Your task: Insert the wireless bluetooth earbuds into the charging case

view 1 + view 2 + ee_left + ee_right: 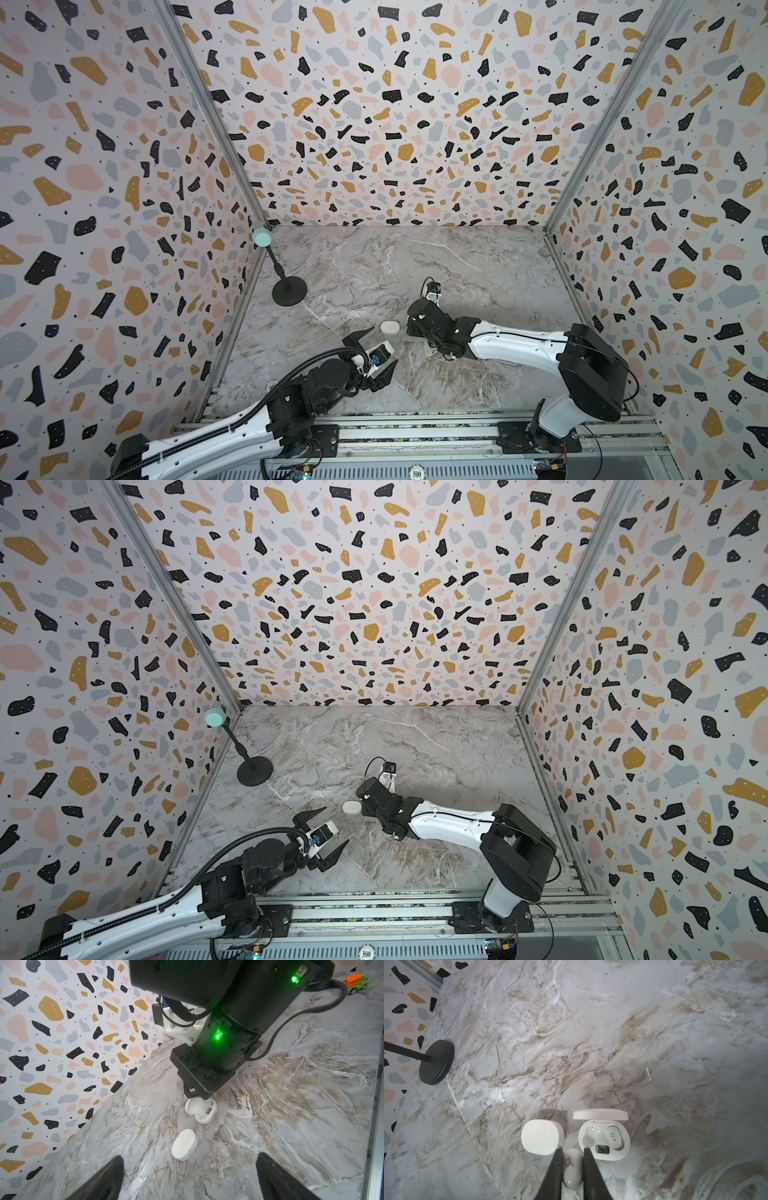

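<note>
Bright even light; top views sharp, walls (104,208) bowed by wide lens. Right wrist view: jaws blurred up close, corners dim. Left wrist view: green LED (217,1036) flares.

A marble-patterned table (478,266) is enclosed by walls (374,104) covered in a speckled terrazzo print. A black stand (289,291) with a round base is set near the far left corner, its thin pole topped by a mint-green cap (262,238). An orange-and-green toy truck (355,983) is seen in the left wrist view. A chip (417,473) marked 500 is placed at the front edge.
</note>
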